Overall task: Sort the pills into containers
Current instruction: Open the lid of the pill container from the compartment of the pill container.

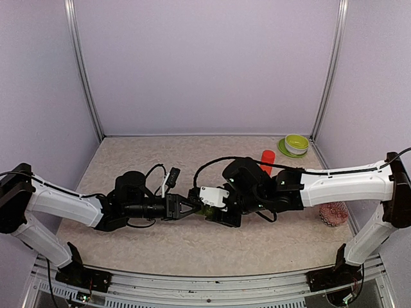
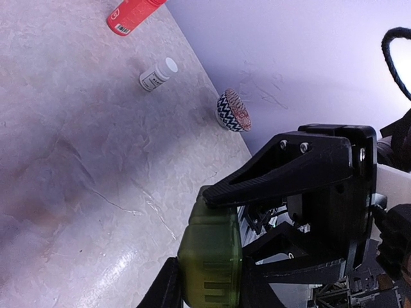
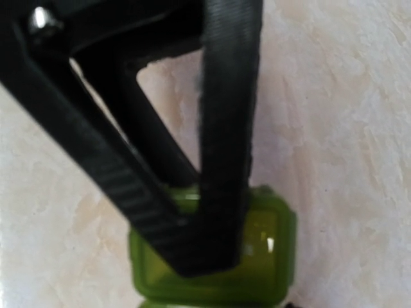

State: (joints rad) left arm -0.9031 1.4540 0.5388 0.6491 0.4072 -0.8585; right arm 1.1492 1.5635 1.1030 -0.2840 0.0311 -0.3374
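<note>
The dark-green containers (image 2: 210,253) sit between my left gripper's (image 2: 210,292) two fingers, which are shut on their sides well above the table. In the top view the containers (image 1: 207,209) show as a small green patch between my left gripper (image 1: 194,206) and my right gripper (image 1: 213,212). One right fingertip (image 2: 212,194) rests on the containers' top edge. The other right finger passes behind them. In the right wrist view a black ribbed finger crosses the green lid (image 3: 270,244). No pills show.
A red-orange bottle (image 1: 268,160) stands behind the right arm and also shows in the left wrist view (image 2: 131,14). A tiny clear bottle with a white cap (image 2: 157,74) lies near it. A patterned bowl is at the right. Green bowls (image 1: 296,144) are at the back right.
</note>
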